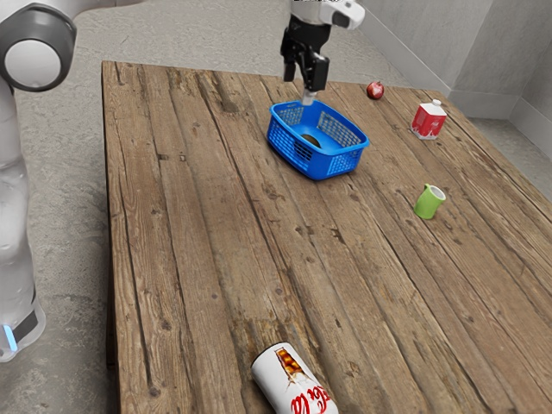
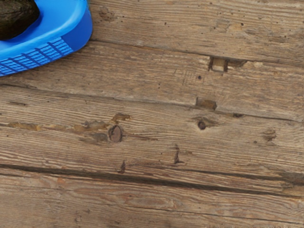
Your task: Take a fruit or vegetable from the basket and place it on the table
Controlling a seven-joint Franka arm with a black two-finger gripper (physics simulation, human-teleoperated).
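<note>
The glossy white, jointed arm [image 1: 13, 203] stands upright at the exterior view's left, bending at a dark-ringed round elbow [image 1: 34, 60]. Farther out, the black two-finger gripper [image 1: 307, 90] hangs below its white wrist [image 1: 341, 12] — pointing down.

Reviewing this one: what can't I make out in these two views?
- Most of the dark fruit or vegetable: behind the basket's near wall in the exterior view; cut off by the wrist view's edge.
- The cola can's near end: cut off by the exterior view's lower edge.
- Print on the red-and-white carton: too small, exterior view.
</note>
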